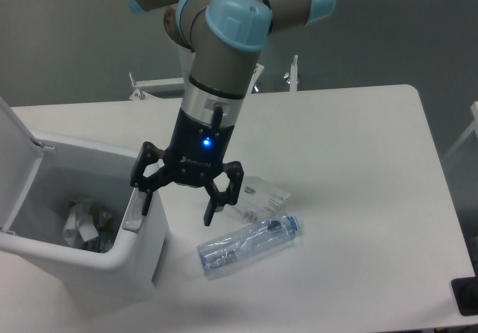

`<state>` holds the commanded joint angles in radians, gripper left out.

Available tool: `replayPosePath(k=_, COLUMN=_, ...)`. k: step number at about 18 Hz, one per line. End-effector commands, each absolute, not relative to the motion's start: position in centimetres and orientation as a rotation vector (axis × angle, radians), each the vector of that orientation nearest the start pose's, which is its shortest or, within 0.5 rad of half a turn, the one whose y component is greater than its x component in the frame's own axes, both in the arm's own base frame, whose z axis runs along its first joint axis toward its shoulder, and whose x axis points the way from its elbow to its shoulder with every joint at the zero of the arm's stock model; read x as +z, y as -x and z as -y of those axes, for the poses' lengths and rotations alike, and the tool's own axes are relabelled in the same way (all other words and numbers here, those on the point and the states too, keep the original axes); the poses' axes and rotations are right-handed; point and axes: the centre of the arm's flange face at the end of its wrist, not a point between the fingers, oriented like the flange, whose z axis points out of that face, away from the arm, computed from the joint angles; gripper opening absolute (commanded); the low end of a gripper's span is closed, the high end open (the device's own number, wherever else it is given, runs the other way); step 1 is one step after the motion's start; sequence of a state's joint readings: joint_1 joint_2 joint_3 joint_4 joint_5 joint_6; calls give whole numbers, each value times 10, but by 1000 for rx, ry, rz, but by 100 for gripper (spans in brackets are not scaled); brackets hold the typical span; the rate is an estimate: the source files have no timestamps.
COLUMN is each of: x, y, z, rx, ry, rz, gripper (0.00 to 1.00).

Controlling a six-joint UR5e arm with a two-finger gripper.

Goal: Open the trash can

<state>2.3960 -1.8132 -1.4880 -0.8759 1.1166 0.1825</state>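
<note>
Now the hand [178, 206] hangs released over the right rim of the lid-up trash can [142, 254].

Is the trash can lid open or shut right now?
Open. The trash can has its lid swung up at the left, and crumpled rubbish shows inside.
</note>
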Motion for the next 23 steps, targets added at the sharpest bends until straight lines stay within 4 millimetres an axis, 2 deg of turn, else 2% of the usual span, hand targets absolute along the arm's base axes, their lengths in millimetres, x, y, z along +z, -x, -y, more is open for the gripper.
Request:
replayPosePath(k=3, x=488, y=362, z=-537, rx=-75, ry=2383, rz=681, gripper=100)
replayPosePath(k=8, x=469, y=387, z=-528, rx=93, ry=2494, rz=525, gripper=100)
replayPosePath(k=10, x=450, y=395, z=-531, rx=122, ry=2542, rz=493, gripper=100)
replayPosePath(k=12, x=415, y=411, z=-538, rx=146, ry=2616, rz=451, gripper=100)
replayPosePath(k=14, x=396, y=442, z=-519, rx=227, ry=2687, rz=425, gripper=100)
replayPosePath(k=16, x=391, y=461, z=-501, rx=268, ry=2718, rz=385, gripper=100)
replayPosePath(k=19, x=360, y=492, z=-482, rx=278, ry=2793, rz=236, gripper=100)
replayPosePath(k=20, x=349, y=497, z=-480, rx=292, ry=2829, rz=174, gripper=100)
replayPosePath(k=23, x=335, y=499, z=-470, rx=365, ry=2933, rz=52, gripper=100)
